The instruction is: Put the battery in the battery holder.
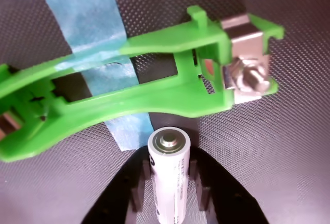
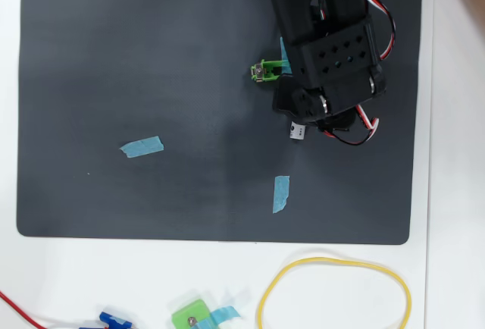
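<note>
The gripper (image 1: 170,195) is clenched on the battery (image 1: 168,175), black fingers (image 1: 203,195) pinching it along its sides so the nubbed metal end points forward at the battery holder (image 1: 124,92), which sits just beyond the tip, slot empty; the battery is just short of the frame's near rail, not yet lined up lengthwise with it, so I'd judge a turn and a lowering are still needed. A strip of blue tape (image 1: 85,15) crosses the holder, likely pinning it to the dark mat (image 2: 151,56); from overhead the arm (image 2: 326,33) covers most of it, in the upper middle of the view.
</note>
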Action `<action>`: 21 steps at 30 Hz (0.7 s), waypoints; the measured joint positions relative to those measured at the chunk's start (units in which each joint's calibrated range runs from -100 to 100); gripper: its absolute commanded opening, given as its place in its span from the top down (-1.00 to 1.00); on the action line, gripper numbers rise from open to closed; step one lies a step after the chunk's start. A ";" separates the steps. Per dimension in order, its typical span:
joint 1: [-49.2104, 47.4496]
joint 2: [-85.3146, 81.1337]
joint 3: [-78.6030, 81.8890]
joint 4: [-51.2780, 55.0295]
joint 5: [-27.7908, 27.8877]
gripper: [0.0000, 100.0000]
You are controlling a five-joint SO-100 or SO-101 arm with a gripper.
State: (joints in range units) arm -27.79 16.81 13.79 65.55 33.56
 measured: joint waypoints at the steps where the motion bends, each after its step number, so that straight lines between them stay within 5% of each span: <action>1: 0.11 -0.17 0.09 -0.43 -0.93 1.00; 21: 0.34 -11.54 4.08 -9.22 -28.40 1.00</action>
State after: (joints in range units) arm -27.46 5.26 17.88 56.33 5.16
